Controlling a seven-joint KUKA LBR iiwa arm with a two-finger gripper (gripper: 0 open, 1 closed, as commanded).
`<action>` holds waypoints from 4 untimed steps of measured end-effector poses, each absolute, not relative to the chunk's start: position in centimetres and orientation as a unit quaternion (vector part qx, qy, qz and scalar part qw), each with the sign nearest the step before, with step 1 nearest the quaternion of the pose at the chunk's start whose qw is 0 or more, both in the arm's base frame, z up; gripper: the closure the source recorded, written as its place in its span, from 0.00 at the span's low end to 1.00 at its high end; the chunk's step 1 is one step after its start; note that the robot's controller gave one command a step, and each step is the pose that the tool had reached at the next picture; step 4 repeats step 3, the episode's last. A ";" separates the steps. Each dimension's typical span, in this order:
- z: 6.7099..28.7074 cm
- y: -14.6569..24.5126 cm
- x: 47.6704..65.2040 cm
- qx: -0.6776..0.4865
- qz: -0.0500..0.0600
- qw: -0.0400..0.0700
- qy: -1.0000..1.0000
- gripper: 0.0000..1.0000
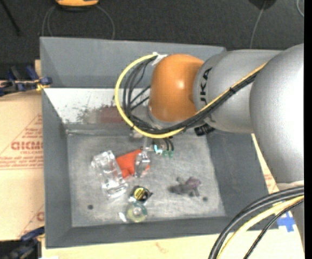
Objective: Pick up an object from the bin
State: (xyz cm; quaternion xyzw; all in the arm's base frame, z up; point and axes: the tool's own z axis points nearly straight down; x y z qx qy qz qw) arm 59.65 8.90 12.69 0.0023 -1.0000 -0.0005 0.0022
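My gripper (143, 163) hangs below the arm's wrist over the middle of the bin floor. Its tip is right against the right edge of a flat orange-red piece (126, 164). I cannot tell whether the two touch. A clear plastic thing (107, 172) lies just left of the orange-red piece, overlapping its left side. A small black and yellow thing (140, 193) sits a little below the gripper.
A round pale green thing (136, 213) lies near the bin's front wall. A dark purple-grey lump (186, 186) rests to the right of the gripper. The arm and its orange cover hide the bin's back right part.
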 end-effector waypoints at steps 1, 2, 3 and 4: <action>7.7 7.4 61.2 -0.048 -0.001 -0.001 -0.999 0.00; 8.1 7.4 61.4 -0.049 -0.001 -0.005 -0.999 1.00; 24.8 5.2 60.4 -0.037 0.000 -0.006 -0.999 1.00; 24.8 5.2 60.4 -0.037 0.000 -0.006 -0.999 1.00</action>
